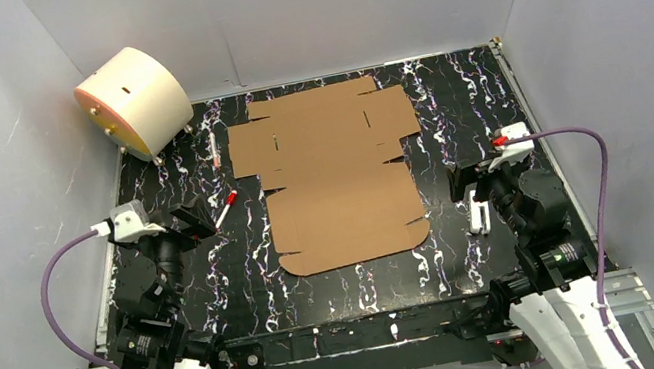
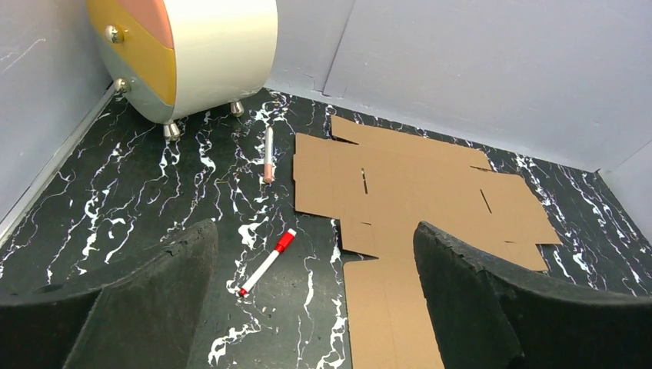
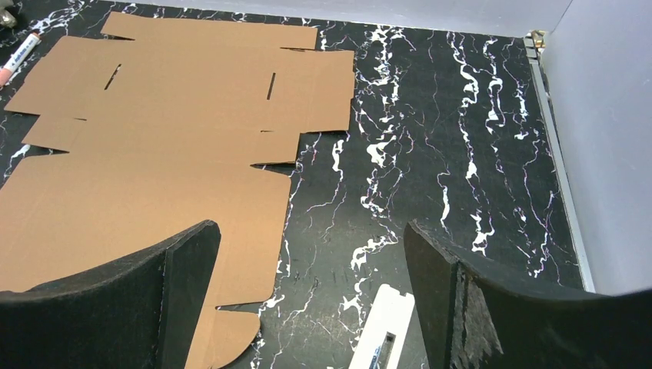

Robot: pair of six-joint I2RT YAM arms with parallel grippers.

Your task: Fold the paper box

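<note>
The paper box [image 1: 342,177] lay flat, unfolded. The left pincer [image 2: 313,234] at its nine o'clock and the right pincer [image 3: 311,234] at three gaped wide.

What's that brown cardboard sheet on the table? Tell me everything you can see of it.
The paper box is a flat, unfolded sheet of plain brown cardboard lying in the middle of the black marbled table. It is die-cut: a wider far part with two short slits and side flaps, notches at the waist, a near panel with rounded corners. Nothing rests on it; only the table touches it.
</note>
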